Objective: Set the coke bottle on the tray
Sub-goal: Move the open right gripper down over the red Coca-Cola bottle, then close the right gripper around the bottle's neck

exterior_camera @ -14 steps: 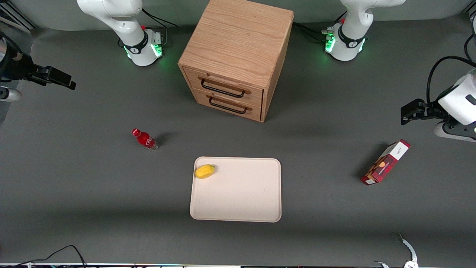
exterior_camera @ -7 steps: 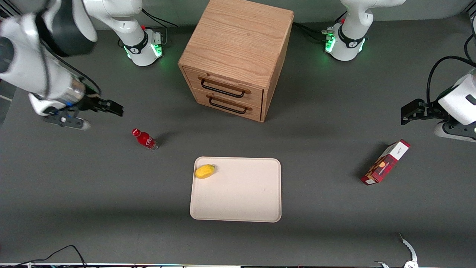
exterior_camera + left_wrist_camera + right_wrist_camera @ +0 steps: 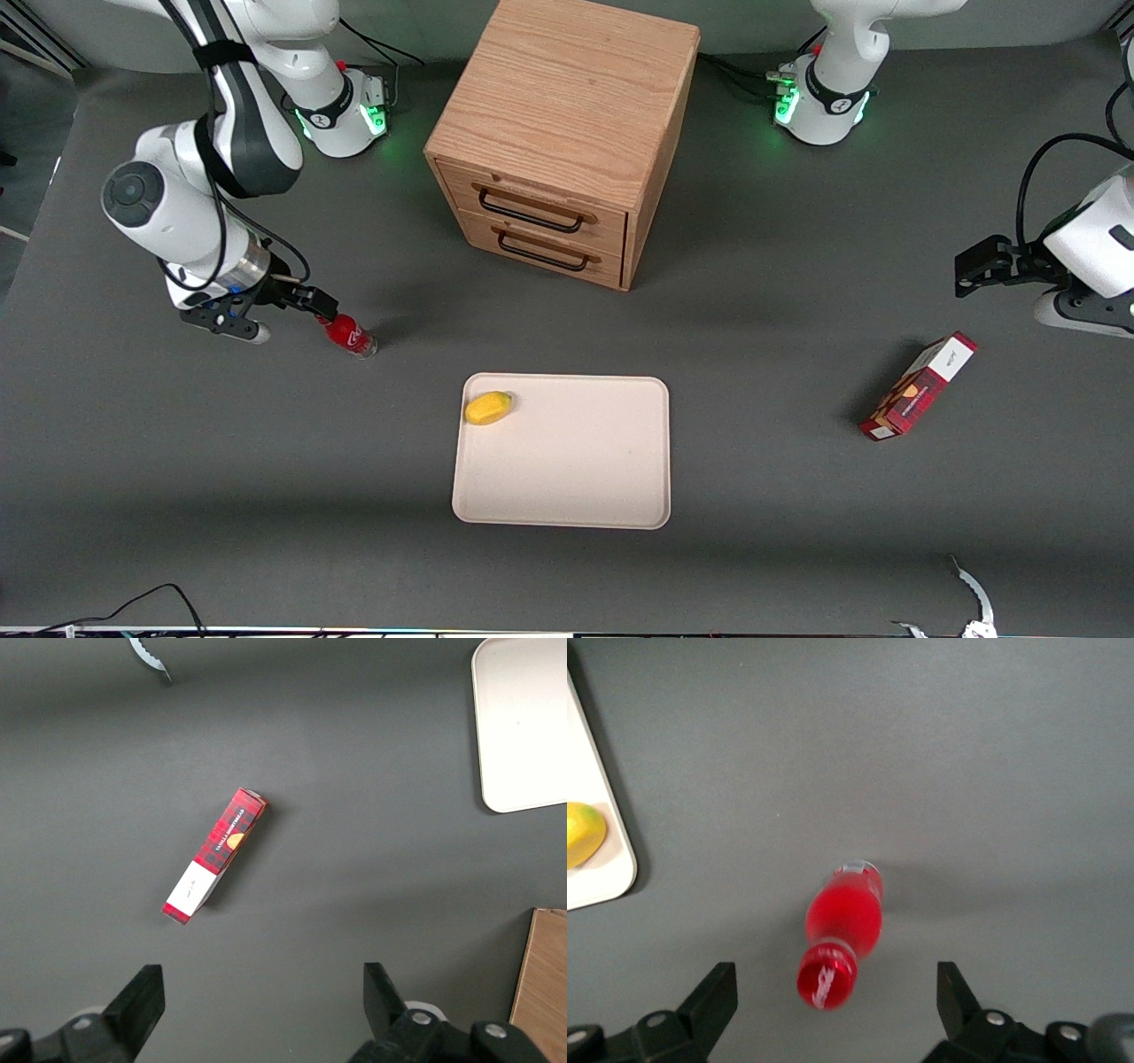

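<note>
Red-capped, the small red coke bottle (image 3: pixel 346 330) stood upright on the grey table (image 3: pixel 266 461), well apart from the cream rectangular tray (image 3: pixel 567 478). Above its cap hung the black two-finger gripper (image 3: pixel 835 1010), fingers spread wide. Descending centred, then closing below the cap, looked safest.

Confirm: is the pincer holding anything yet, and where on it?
Nothing held. The pincer is open above the coke bottle, fingers apart well above the cap and not touching it. The bottle stands on the table, off the tray.

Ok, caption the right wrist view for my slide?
Open claw poised above upright small red bottle, cream tray nearby.
</note>
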`<state>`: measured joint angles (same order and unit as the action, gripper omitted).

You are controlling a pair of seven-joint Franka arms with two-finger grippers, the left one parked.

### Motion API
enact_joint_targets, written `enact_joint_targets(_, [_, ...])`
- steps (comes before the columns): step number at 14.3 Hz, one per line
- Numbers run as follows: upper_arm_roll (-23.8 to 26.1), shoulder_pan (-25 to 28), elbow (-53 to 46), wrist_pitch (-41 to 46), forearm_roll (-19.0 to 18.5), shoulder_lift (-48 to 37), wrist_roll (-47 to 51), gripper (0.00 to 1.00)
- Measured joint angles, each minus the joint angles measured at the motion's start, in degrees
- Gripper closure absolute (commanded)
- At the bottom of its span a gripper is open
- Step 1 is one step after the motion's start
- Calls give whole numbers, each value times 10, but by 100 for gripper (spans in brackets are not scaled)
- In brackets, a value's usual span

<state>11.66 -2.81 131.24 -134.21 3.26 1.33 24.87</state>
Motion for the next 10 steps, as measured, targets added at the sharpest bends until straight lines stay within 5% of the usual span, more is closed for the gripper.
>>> enact_joint_targets(1, [0,1,8,-21,-1,10,4,0])
enact_joint_targets(4, [0,3,17,-41,-6,24,11,69])
enact_joint_targets(6, [3,5,17,-41,-7,25,12,97])
enact_joint_targets(10, [9,8,17,-40,-13,23,16,100])
